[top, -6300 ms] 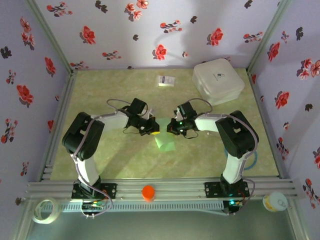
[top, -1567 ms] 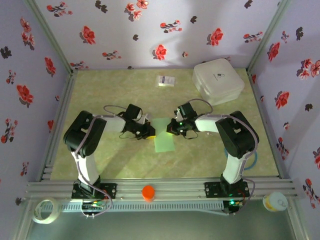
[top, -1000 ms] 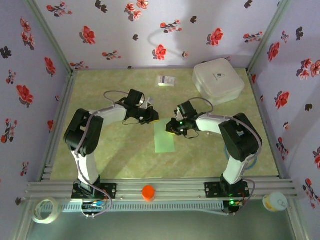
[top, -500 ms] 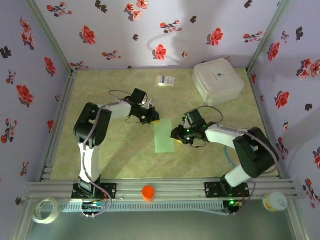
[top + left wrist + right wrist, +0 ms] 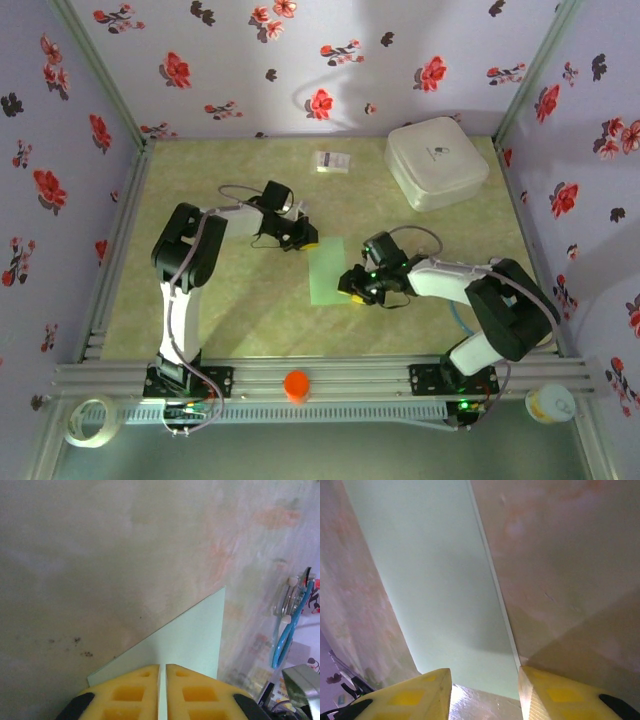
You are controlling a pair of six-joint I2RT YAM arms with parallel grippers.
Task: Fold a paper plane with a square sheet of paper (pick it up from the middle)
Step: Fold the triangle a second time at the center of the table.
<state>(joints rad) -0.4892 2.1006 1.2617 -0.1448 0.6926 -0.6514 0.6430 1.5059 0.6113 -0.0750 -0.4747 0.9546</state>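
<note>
Right hand (image 5: 351,290) slid nearer along the paper (image 5: 326,268), parted jaws over its right edge.

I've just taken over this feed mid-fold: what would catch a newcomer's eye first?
The pale green paper, a narrow rectangle, lies flat mid-table. The left gripper, shut, sits at its far left corner, and the right gripper stands open over its near right edge. A white rounded box sits far right.
</note>
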